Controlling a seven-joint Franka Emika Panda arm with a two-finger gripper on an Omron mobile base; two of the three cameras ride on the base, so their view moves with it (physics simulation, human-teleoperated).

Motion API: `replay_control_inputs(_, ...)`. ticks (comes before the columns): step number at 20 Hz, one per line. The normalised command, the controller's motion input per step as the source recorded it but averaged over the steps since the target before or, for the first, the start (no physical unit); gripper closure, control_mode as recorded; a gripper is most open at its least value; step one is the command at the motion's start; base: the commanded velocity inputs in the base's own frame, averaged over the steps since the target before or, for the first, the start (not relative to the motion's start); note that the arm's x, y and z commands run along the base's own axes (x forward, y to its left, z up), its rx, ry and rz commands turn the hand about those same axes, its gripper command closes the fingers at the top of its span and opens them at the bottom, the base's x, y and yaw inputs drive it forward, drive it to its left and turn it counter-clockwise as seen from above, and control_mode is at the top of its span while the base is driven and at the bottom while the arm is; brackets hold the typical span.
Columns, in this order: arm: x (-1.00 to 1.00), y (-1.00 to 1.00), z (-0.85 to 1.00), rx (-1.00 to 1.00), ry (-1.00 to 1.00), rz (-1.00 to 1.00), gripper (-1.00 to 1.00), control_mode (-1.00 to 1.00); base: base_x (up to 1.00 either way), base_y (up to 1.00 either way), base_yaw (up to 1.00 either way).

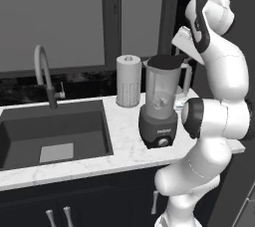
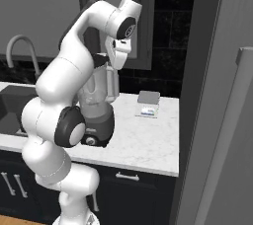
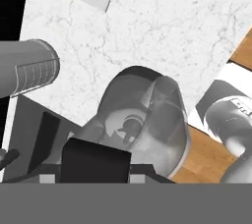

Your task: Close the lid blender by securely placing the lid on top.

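The blender (image 1: 159,102) stands on the marble counter right of the sink, a clear jar with a side handle on a dark grey base with a front knob. The black lid (image 1: 163,61) sits level at the jar's mouth, and my gripper (image 1: 175,56) reaches in from the right, shut on it. In the hand view the lid (image 3: 96,161) is a dark slab between my fingertips, and I look past it into the jar (image 3: 142,115) with its blades showing. From the right base view the lid (image 2: 100,60) shows at the jar's top (image 2: 96,95), partly hidden by my arm.
A white ribbed cylinder (image 1: 128,80) stands just behind and left of the blender. The sink (image 1: 55,136) and faucet (image 1: 44,71) lie farther left. A small grey box (image 2: 148,104) rests on the counter (image 2: 143,142) to the right, near a tall panel (image 2: 217,95).
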Motion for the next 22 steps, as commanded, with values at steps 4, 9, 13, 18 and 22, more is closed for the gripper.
replay_control_inputs(4, 0.01, 0.07, -0.04, 0.0, -0.09, -0.09, -1.0, -1.0, 0.0, 0.0, 0.0)
replay_control_inputs(9, 0.26, 0.0, 0.0, 0.0, -0.04, -0.02, -1.0, -1.0, 0.0, 0.0, 0.0)
replay_control_inputs(13, 0.09, 0.0, 0.0, 0.0, -0.04, 0.0, -1.0, -1.0, 0.0, 0.0, 0.0)
replay_control_inputs(18, -0.22, 0.0, 0.04, 0.0, -0.05, -0.01, -1.0, -1.0, 0.0, 0.0, 0.0)
replay_control_inputs(22, -0.39, 0.01, 0.32, 0.0, -0.06, -0.02, -1.0, -1.0, 0.0, 0.0, 0.0)
